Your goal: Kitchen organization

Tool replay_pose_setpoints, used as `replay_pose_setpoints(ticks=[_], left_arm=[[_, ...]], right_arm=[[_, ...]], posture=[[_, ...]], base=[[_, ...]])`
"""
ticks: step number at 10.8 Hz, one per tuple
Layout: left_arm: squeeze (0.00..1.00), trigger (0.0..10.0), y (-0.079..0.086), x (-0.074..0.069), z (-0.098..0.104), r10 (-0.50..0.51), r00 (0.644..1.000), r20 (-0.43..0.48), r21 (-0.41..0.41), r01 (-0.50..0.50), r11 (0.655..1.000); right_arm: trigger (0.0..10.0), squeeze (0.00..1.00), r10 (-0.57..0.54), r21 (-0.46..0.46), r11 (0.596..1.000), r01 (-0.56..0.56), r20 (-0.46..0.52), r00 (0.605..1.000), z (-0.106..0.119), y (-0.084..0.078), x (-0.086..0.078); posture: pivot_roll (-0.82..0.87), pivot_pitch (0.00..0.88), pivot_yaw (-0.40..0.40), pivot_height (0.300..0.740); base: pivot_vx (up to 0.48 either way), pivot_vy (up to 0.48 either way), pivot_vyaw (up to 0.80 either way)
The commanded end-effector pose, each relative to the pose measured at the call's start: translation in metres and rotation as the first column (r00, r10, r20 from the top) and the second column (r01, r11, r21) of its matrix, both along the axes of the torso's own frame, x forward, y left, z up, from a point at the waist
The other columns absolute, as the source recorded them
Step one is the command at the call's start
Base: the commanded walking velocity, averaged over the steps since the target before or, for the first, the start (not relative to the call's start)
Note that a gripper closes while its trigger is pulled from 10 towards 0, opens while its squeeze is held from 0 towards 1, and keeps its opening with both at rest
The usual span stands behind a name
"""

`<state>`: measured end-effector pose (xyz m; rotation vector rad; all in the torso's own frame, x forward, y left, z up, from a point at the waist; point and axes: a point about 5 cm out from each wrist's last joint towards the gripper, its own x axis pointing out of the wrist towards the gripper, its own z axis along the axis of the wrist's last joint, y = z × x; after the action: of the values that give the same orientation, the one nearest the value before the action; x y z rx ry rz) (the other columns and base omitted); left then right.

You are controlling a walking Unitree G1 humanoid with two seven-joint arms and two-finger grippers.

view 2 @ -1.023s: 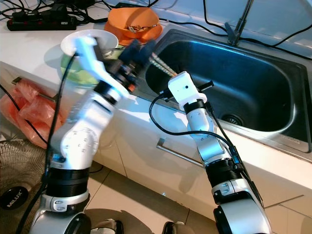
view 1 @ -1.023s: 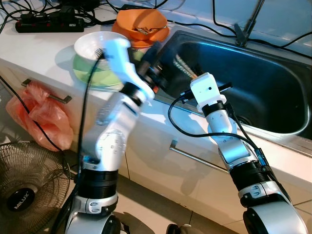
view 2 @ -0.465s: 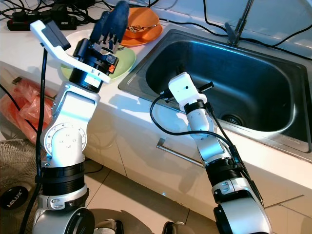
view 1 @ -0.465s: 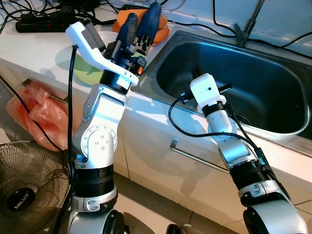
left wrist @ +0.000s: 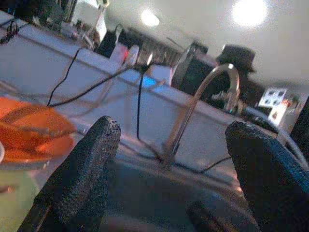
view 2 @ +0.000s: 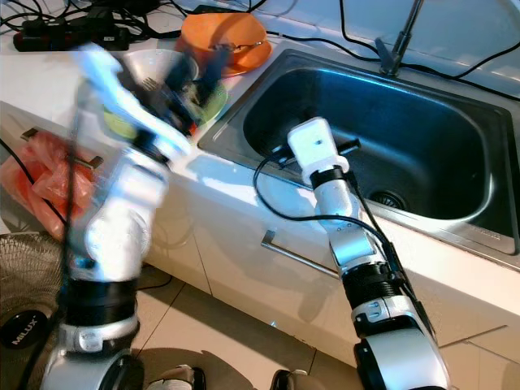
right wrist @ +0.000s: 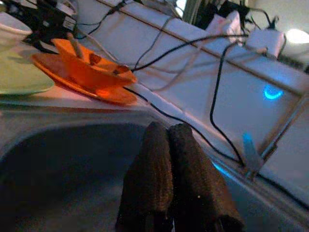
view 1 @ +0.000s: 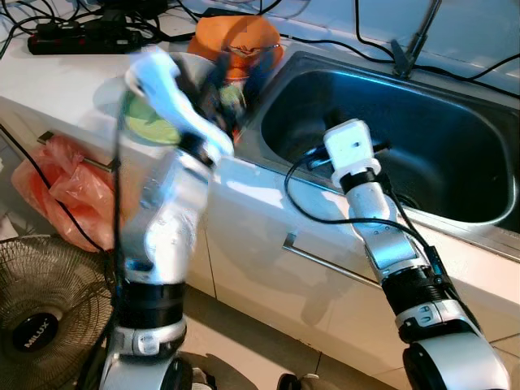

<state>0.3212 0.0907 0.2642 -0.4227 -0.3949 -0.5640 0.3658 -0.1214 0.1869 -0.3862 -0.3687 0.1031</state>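
Observation:
An orange bowl sits on the white counter left of the steel sink. Beside it a white bowl rests on a green plate. My left arm is blurred with motion, and its gripper hovers open and empty at the sink's left rim, close to the orange bowl. My right arm's white wrist reaches over the sink's front edge. The right gripper is shut on nothing above the basin, pointing toward the back wall, with the orange bowl off to one side.
A black power strip and cables lie at the counter's back. The tap stands behind the sink. Below the counter are cabinet fronts with a bar handle, a red plastic bag and a floor fan.
My left arm rose from the sink's rim to above the orange bowl, then swung back down to the rim, blurred now. The right wrist barely moved.

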Motion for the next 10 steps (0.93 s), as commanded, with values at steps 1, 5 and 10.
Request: replay_pose_setpoints(ticks=[1,5,10], left_arm=[[0.0,10.0,-0.005,-0.002,0.001,0.0,1.0,0.014,0.037,-0.001,0.999],[0.0,10.0,-0.007,0.001,-0.004,0.036,0.999,0.018,0.116,-0.038,0.992],[0.0,10.0,-0.008,0.003,-0.012,0.059,0.998,0.014,0.177,-0.06,0.982]], right_arm=[[10.0,0.0,-0.014,0.114,0.993,0.019,-0.043,0.999,0.004,-0.008,0.005],[10.0,0.0,-0.02,0.445,0.89,0.096,-0.173,0.985,0.017,-0.027,0.023],[10.0,0.0,-0.021,0.399,0.908,0.124,-0.253,0.967,0.02,-0.033,0.039]], posture=[[0.09,0.113,-0.035,0.74],[0.09,0.11,-0.037,0.74],[0.09,0.111,-0.042,0.74]], base=[[0.0,0.0,0.0],[0.0,0.0,0.0],[0.0,0.0,0.0]])
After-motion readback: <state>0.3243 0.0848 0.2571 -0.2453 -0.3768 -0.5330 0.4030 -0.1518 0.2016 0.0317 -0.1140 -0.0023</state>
